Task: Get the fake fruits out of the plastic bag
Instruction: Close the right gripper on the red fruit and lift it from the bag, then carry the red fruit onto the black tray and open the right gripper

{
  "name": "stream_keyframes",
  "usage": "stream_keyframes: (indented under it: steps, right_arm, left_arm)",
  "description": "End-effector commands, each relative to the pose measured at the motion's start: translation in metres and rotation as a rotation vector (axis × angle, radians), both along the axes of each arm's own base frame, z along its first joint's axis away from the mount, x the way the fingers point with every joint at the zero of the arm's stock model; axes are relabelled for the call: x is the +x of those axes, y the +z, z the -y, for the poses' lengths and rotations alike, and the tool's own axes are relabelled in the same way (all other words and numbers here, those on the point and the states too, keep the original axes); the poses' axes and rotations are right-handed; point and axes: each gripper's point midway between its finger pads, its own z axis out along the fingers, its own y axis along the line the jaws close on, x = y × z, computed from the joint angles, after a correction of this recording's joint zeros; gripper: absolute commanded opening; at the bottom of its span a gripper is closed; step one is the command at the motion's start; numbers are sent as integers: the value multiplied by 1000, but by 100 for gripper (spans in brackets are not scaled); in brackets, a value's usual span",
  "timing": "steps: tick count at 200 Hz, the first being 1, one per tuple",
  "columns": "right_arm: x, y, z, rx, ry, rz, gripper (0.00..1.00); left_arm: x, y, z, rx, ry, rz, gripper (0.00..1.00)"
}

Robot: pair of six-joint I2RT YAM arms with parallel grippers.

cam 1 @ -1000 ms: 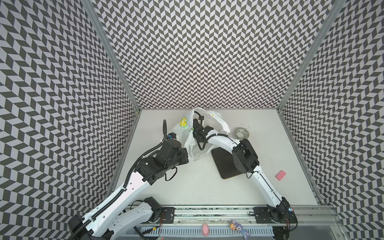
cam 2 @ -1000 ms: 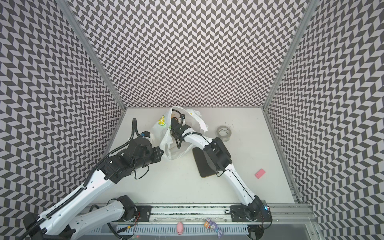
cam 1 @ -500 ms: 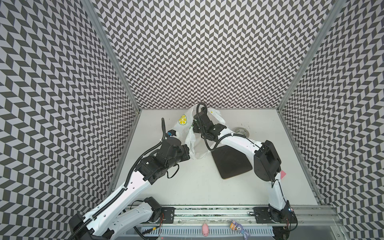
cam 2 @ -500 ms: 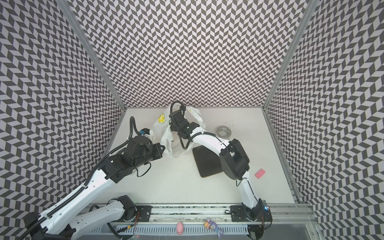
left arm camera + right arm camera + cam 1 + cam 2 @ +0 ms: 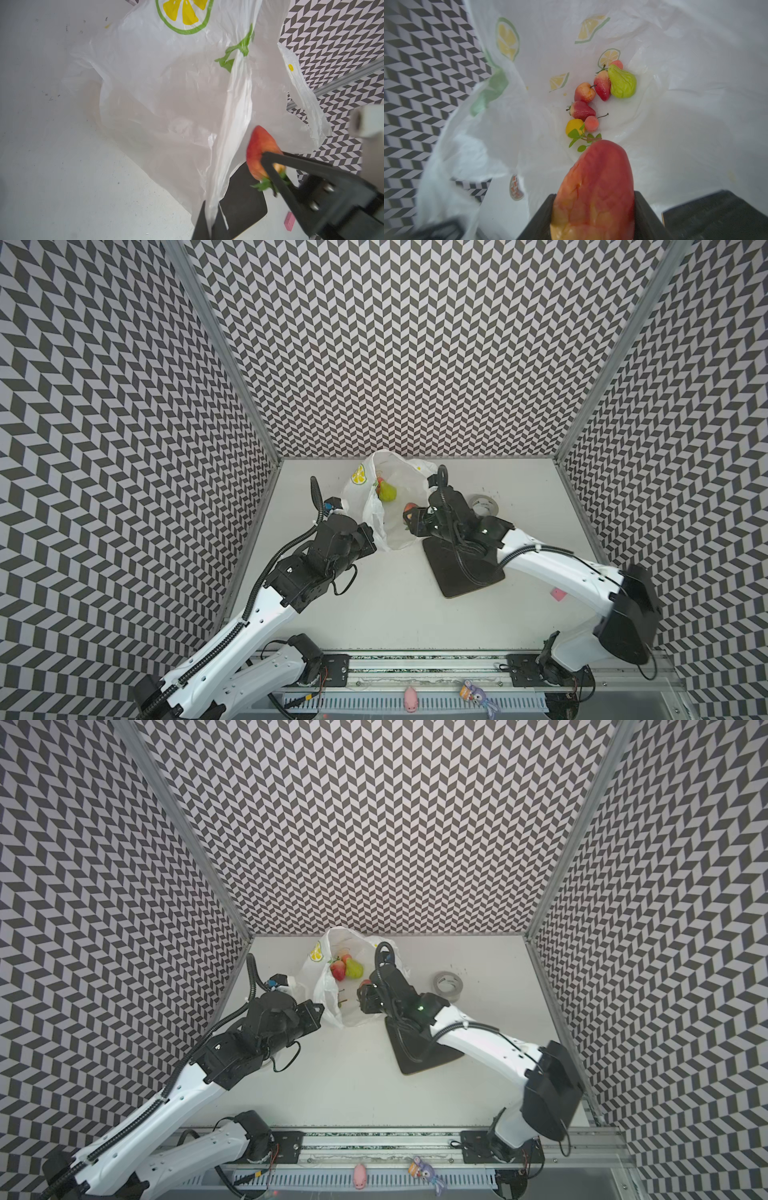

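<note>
Left gripper [image 5: 211,209]: is pressing shut on the plastic bag [image 5: 390,526] rim, holding its mouth open.
Fake fruits [image 5: 591,97]: are lying clustered inside the bag, a green pear [image 5: 622,82] among them.
Right gripper [image 5: 593,199]: is pinching one strawberry [image 5: 600,176] at the bag's mouth, with the fruit's tip pointing deeper into the bag.
Coming move: probably pulling back towards the dark tray [image 5: 461,572], which is lying just beside the bag under the right arm.
</note>
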Motion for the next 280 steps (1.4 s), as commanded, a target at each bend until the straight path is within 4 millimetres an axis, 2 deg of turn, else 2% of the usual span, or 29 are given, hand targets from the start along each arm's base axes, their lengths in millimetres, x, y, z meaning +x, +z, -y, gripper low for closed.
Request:
stream_keyframes:
  steps: [1, 10, 37, 55, 82, 115, 149, 187, 246, 263, 280]
  right_arm:
    - [-25, 34, 19, 19, 87, 129, 30]
    - [-32, 34, 33, -9, 81, 159, 29]
    - [-50, 5, 74, -100, 35, 168, 29]
    - [-64, -17, 89, -114, 31, 113, 29]
    - [-84, -62, 104, -138, 29, 6, 29]
    - [-95, -109, 100, -192, 81, -112, 30]
    - [-96, -154, 100, -278, 88, -193, 31]
    - [-87, -177, 108, -299, 9, -185, 32]
    - [-86, -202, 105, -337, 20, -224, 36]
    - [-87, -209, 105, -362, 27, -246, 45]
    - [-88, -211, 107, -374, 21, -259, 59]
  left_arm:
    - [2, 3, 0, -21, 12, 25, 0]
    - [1, 2, 2, -24, 6, 26, 0]
    - [0, -1, 3, -24, -5, 24, 0]
    - [-1, 0, 2, -20, -9, 27, 0]
    - [-4, -2, 0, -12, -11, 25, 0]
    - [-6, -5, 2, -17, -29, 18, 0]
    - [-5, -4, 5, -21, -44, 24, 0]
    - [-2, 2, 10, -18, -60, 34, 0]
    - [2, 10, 17, -17, -88, 59, 0]
    - [1, 12, 15, -22, -84, 67, 0]
    - [0, 10, 14, -30, -78, 62, 0]
